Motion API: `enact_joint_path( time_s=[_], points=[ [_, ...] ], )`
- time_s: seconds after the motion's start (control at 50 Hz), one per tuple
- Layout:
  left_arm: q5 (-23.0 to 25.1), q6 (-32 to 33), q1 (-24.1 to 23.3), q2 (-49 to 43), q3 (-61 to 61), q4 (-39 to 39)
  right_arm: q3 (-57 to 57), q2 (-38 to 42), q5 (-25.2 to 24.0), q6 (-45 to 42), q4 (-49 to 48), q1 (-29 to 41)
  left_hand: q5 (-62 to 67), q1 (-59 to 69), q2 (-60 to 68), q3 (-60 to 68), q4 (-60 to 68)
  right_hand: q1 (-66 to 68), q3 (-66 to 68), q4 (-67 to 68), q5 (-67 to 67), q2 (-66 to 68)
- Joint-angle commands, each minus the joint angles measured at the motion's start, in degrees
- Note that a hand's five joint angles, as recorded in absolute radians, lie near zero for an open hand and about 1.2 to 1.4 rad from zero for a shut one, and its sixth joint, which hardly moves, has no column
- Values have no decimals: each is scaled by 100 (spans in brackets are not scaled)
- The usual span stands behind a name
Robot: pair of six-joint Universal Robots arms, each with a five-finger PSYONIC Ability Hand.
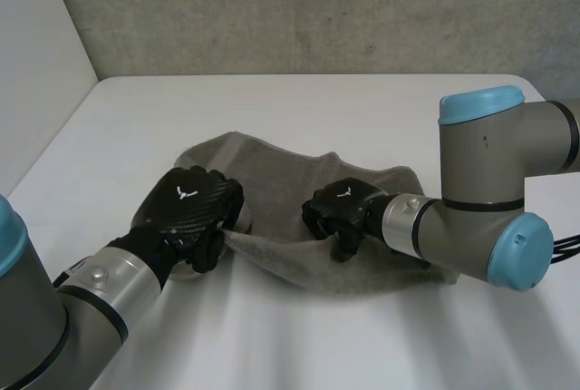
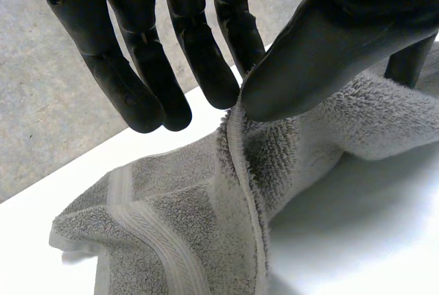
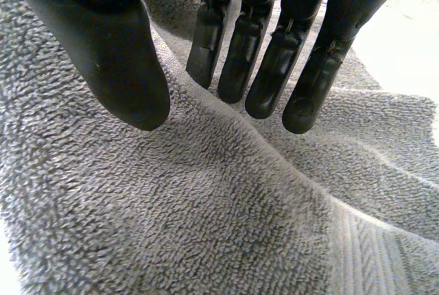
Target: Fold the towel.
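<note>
Your left hand (image 1: 186, 210) pinched the hemmed edge of the towel (image 1: 272, 177) between thumb and fingers, likely to carry that side over for a fold. Your right hand (image 1: 340, 210) hung slack-fingered over the towel's middle, grasping nothing, perhaps to steady it. The towel lay rumpled on the white table (image 1: 317, 345), a grey concrete wall (image 1: 317, 9) beyond it.

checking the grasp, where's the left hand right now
In the head view the left hand is at the towel's near left edge, pinching its hem; the right hand is on the towel's middle.
</note>
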Motion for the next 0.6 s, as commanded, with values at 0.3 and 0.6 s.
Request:
enact_joint_path(
  time_s=[0.3, 0.6],
  points=[
    [11, -16, 164, -148, 124, -3, 77, 18, 58, -160, -431, 59, -1527, -340, -680, -882, -676, -2064, -2037, -2039, -2040, -2055],
    [11, -16, 190, -131, 141, -3, 51, 325, 58, -213, -440, 76, -1527, -340, -680, -882, -676, -2014, -1987, -1988, -1989, -2005]
  ],
)
